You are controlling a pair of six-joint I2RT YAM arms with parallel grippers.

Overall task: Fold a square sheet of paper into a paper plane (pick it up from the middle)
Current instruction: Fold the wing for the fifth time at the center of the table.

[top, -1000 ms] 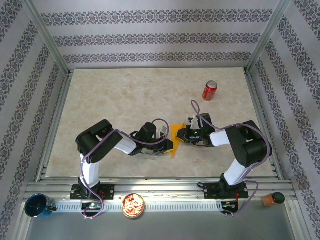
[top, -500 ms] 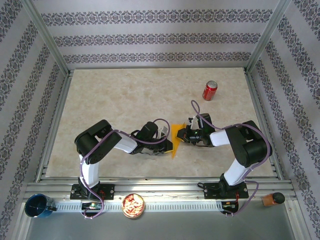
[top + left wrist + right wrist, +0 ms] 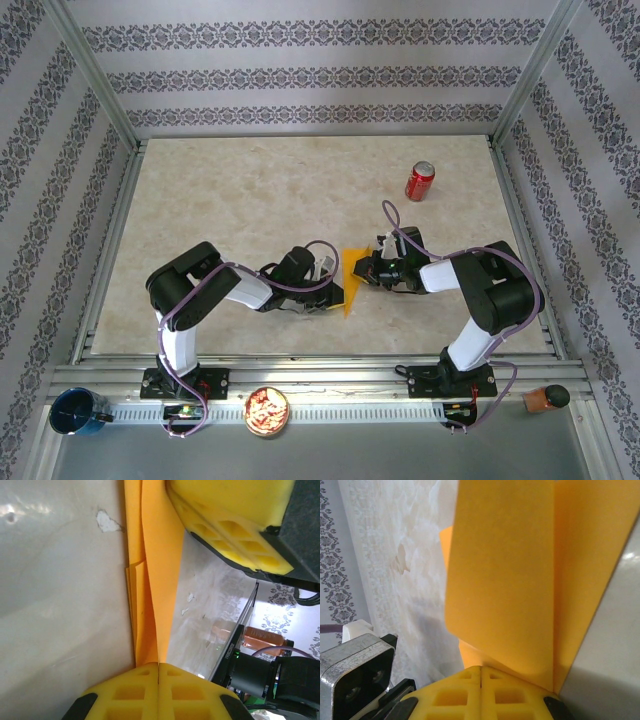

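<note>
Your left pincer [image 3: 158, 672] is low over the table [image 3: 250, 200], near the middle. Its two yellow fingers are pressed together, and they pinch one edge of the orange paper [image 3: 351, 277]. The paper is folded into layers and sits between your two pincers, with one flap up off the table. Your right pincer [image 3: 481, 672] comes in from the other side. Its yellow fingers are pressed together too, and they pinch the paper's other end. A red can [image 3: 420, 181] stands far back on the right, well apart from the paper.
</note>
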